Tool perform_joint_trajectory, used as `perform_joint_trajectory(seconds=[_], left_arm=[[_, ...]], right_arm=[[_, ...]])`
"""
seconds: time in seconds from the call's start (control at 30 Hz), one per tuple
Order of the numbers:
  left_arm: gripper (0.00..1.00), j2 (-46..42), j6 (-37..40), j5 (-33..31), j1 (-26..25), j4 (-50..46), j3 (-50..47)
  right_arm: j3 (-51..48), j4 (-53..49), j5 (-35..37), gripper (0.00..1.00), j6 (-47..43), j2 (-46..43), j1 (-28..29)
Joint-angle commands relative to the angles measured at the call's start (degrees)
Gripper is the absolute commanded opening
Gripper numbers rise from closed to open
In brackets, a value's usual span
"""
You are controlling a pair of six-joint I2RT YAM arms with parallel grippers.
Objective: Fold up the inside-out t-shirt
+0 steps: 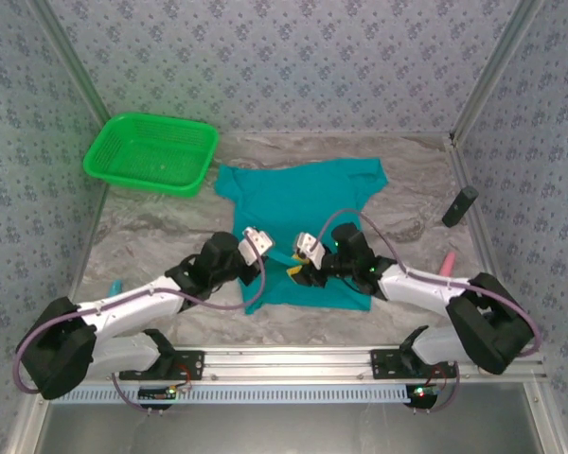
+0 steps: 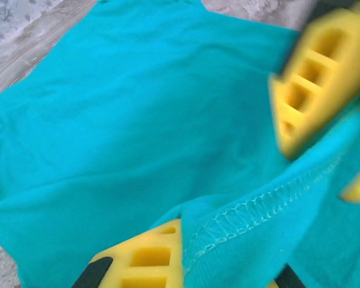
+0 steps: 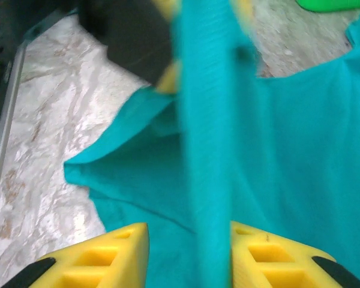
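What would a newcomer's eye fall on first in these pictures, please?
The teal t-shirt spread in the middle stands out most, with the left pincer shut on its stitched hem at the near edge. Next comes the bright green basket at the far left.

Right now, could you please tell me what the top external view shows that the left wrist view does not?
Top external, not left wrist: the green basket at the far left, a small dark object by the right wall, and both whole arms, with the left tool close beside the right tool. Left wrist, not top external: the stitched hem close up, draped over a yellow finger. Shared: the teal t-shirt lying on the marbled table.
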Motion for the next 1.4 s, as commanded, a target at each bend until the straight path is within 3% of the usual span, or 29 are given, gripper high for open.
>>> perform_joint_trajectory(seconds=[0.0, 0.17, 0.33, 0.47, 0.57, 0.67, 0.73, 0.93, 1.0, 1.1, 1.17, 1.27, 1.37], left_arm=[[0.00, -1.31, -6.87, 6.37, 1.87, -8.18, 2.83], [0.00, -1.55, -10.37, 11.02, 4.81, -10.04, 5.58], [0.00, -0.55, -11.12, 13.64, 5.00, -13.70, 9.80], [0.00, 0.52, -11.96, 14.53, 5.61, -18.07, 13.49], [0.00, -0.17, -11.31, 14.87, 5.85, -19.40, 14.37], [0.00, -1.73, -11.23, 14.24, 5.98, -19.76, 13.71], [0.00, -2.43, -11.34, 14.77, 6.03, -20.42, 13.43], [0.00, -3.00, -12.15, 18.90, 6.12, -22.41, 14.25], [0.00, -3.38, -13.37, 22.03, 6.11, -21.61, 13.83], [0.00, -1.01, -16.15, 31.02, 5.88, -20.29, 14.25], [0.00, 1.79, -19.47, 36.92, 5.49, -17.28, 13.96], [0.00, 4.98, -24.22, 39.75, 5.08, -13.11, 14.19], [0.00, 8.06, -28.35, 43.01, 5.08, -11.93, 17.50]], right_arm=[[-0.17, 0.49, -0.51, 0.37, -6.02, -4.25, 5.67], [2.48, -0.59, 3.68, 0.37, -5.81, -4.11, 16.81], [5.66, 1.83, 18.46, 0.37, -2.42, 5.52, 20.37], [6.46, 6.33, 25.85, 0.37, 0.47, 10.74, 21.43], [6.57, 5.72, 32.92, 0.35, 1.39, 13.03, 21.79], [5.37, 2.94, 40.56, 0.25, 2.53, 11.99, 19.85], [6.53, -1.75, 45.34, 0.23, 3.63, 11.06, 19.02], [7.28, -11.57, 67.48, 0.23, 22.66, 11.50, 14.48], [7.74, -16.64, 71.67, 0.14, 29.50, 10.53, 11.57], [6.58, -17.11, 73.49, 0.08, 31.18, 7.15, 7.38], [5.87, -17.15, 70.39, 0.08, 32.10, 4.20, 2.22], [4.59, -15.32, 63.46, 0.09, 31.20, -0.04, -3.99], [6.18, -20.58, 57.77, 0.15, 28.69, -6.73, -5.40]])
